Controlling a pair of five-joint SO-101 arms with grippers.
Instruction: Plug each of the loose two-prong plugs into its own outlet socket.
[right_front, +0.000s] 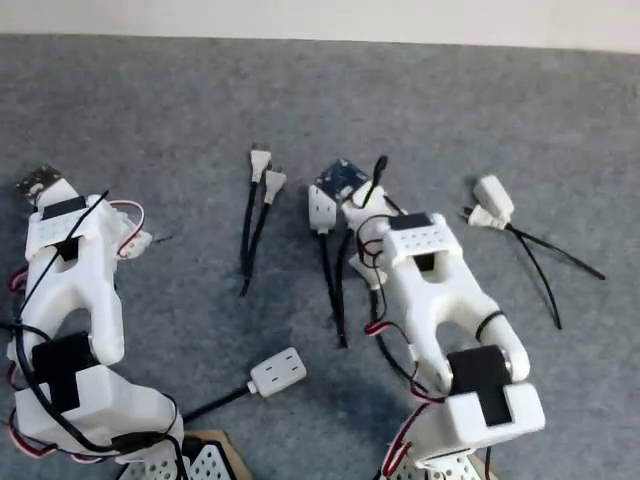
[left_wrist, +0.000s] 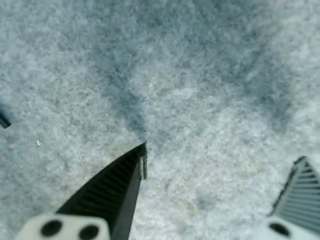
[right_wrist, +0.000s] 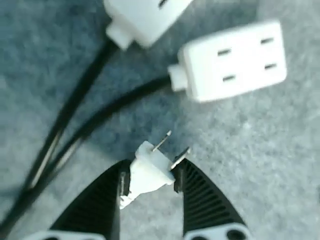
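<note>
We found the work surface to be a grey felt-like mat (right_front: 150, 110), running to a pale wall strip (right_front: 320, 15) along the twelve o'clock edge of the high view.

The right gripper (right_wrist: 150, 167) was closed on a white two-prong plug (right_wrist: 146, 175), clamped at its body between both black fingers. The bare prongs pointed toward a white outlet block (right_wrist: 232, 60), and plug and block were apart. A second outlet block (right_wrist: 145, 15) lay just beside the first, each on a black cord (right_wrist: 75, 110).

In the high view, two loose plugs (right_front: 260, 160) lay side by side toward twelve o'clock from the mat's centre. A lone outlet block (right_front: 278, 372) lay toward six o'clock and a far outlet block (right_front: 492, 193) toward three o'clock.

The left gripper (left_wrist: 222, 155) stood wide open over bare mat, holding nothing. The left arm (right_front: 70, 290) sat at nine o'clock.
</note>
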